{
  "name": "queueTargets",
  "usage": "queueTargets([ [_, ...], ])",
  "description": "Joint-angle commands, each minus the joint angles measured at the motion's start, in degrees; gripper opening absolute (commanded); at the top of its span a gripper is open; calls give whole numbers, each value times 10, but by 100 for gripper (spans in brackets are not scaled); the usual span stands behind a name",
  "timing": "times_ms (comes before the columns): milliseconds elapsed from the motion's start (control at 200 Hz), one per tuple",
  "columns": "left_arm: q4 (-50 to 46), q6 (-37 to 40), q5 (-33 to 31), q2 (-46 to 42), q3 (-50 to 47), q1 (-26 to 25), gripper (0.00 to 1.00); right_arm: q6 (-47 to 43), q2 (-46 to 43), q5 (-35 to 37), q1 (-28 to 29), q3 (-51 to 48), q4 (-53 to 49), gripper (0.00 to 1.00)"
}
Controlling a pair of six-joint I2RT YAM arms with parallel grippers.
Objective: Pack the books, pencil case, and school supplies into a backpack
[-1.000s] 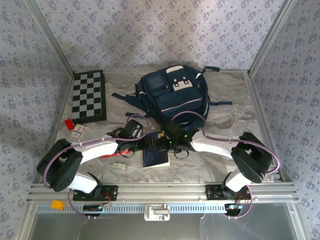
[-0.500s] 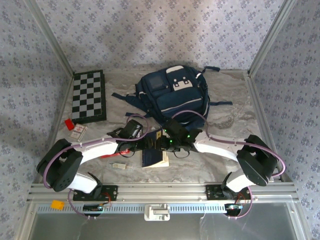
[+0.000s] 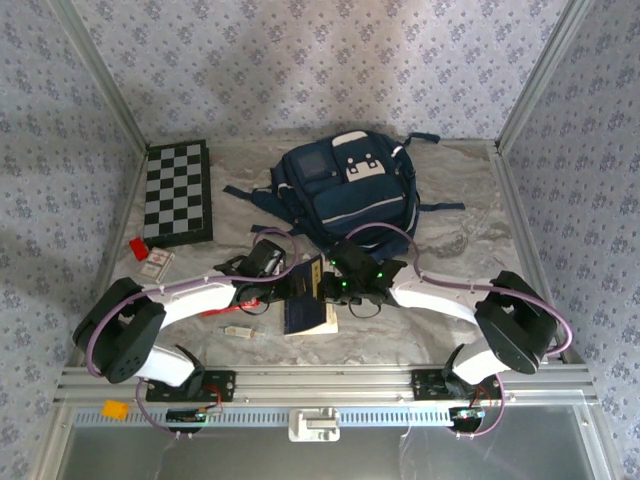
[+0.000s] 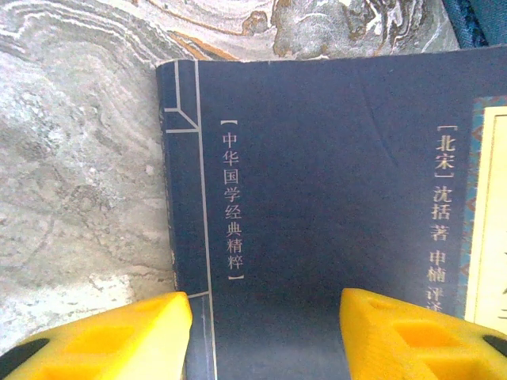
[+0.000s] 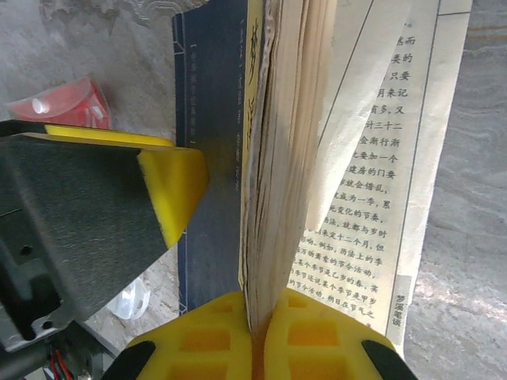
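Observation:
A dark blue book [image 4: 333, 182] with a pale title strip lies partly open on the marbled table. My left gripper [image 4: 265, 317] stands open just over its cover, one yellow finger on each side. My right gripper [image 5: 257, 317] is shut on a sheaf of pages [image 5: 281, 158] of the book, which stands on edge. A printed page [image 5: 372, 206] lies open to its right. From above, both grippers [image 3: 292, 287] [image 3: 328, 287] meet over the book [image 3: 312, 318], in front of the navy backpack [image 3: 345, 190]. A red pouch, apparently the pencil case [image 5: 63, 103], peeks out beyond the left finger [image 5: 174, 182]. A pale stick [image 3: 237, 330] lies left of the book.
A chequered board [image 3: 178, 193] lies at the back left, with a tiny red block [image 3: 137, 245] and a white card [image 3: 157, 263] in front of it. Backpack straps [image 3: 245, 192] trail onto the table. Patterned walls close in the table on three sides.
My right gripper has closed on the book's pages, and the edge of the book now stands raised. The left arm has stayed put with its jaws as wide as before.

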Motion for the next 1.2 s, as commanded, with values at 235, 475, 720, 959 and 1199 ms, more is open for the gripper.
queueTargets([
  [235, -31, 2, -16, 9, 4, -3, 53, 7, -29, -17, 2, -4, 3, 21],
  [475, -27, 2, -18, 19, 4, -3, 53, 12, -42, -25, 2, -11, 4, 24],
  [720, -24, 2, -15, 25, 4, -3, 53, 17, -53, -29, 2, -23, 8, 24],
  [959, -27, 2, -14, 26, 7, -2, 54, 21, -56, -36, 2, -33, 17, 24],
  [1199, -28, 1, -13, 22, 9, -2, 54, 19, -70, -33, 1, -39, 18, 18],
])
